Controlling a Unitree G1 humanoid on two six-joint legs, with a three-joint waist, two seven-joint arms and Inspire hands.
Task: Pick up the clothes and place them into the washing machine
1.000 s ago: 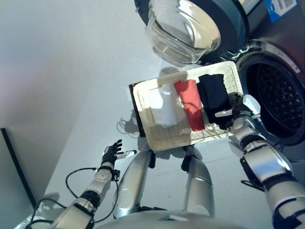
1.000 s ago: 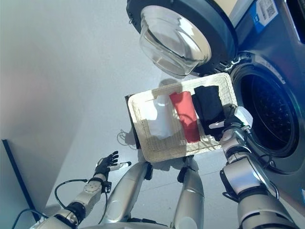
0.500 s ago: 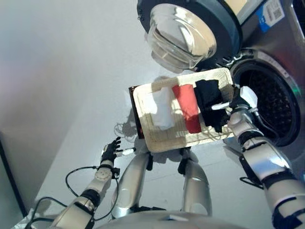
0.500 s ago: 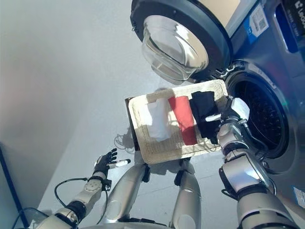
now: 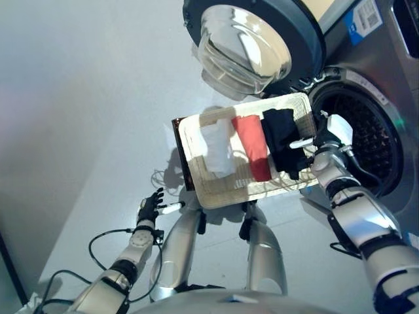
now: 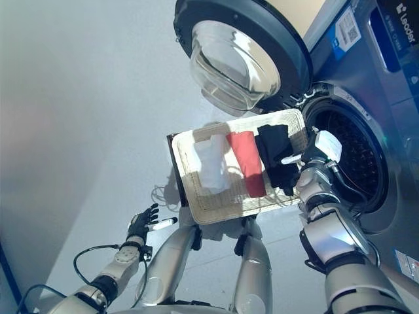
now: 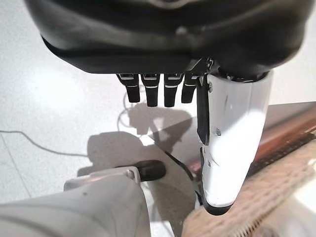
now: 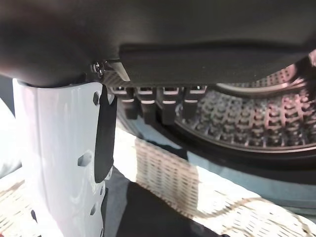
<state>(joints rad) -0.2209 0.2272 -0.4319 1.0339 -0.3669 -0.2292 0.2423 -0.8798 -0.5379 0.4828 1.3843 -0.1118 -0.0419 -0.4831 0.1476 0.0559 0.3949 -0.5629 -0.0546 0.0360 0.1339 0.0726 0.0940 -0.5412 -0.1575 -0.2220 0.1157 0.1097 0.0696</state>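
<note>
- The clothes lie in a flat wicker tray (image 5: 196, 140) in front of the washing machine (image 5: 386, 78): a white garment (image 5: 216, 147), a red garment (image 5: 252, 147) and a black garment (image 5: 283, 134), side by side. The black one is nearest to the drum (image 5: 366, 140).
- The door (image 5: 252, 39) stands wide open above the tray, so the drum opening is free.
- The right hand (image 5: 313, 145) is above the black garment at the tray's drum-side edge. In its wrist view the fingers (image 8: 150, 103) are relaxed and the white-covered thumb (image 8: 64, 163) is spread away from them — it holds nothing yet.
- The left hand (image 5: 152, 208) hangs low by the floor, well apart from the tray, fingers straight, empty and idle.
- The step in hand, as I judge it, is to grasp the black garment. The hand should go down onto the middle of the cloth and curl the fingers with the thumb under a thick fold, not only one thin layer.
- It should lift straight up before it swings to the drum — a hanging end can catch on the tray's rim.
</note>
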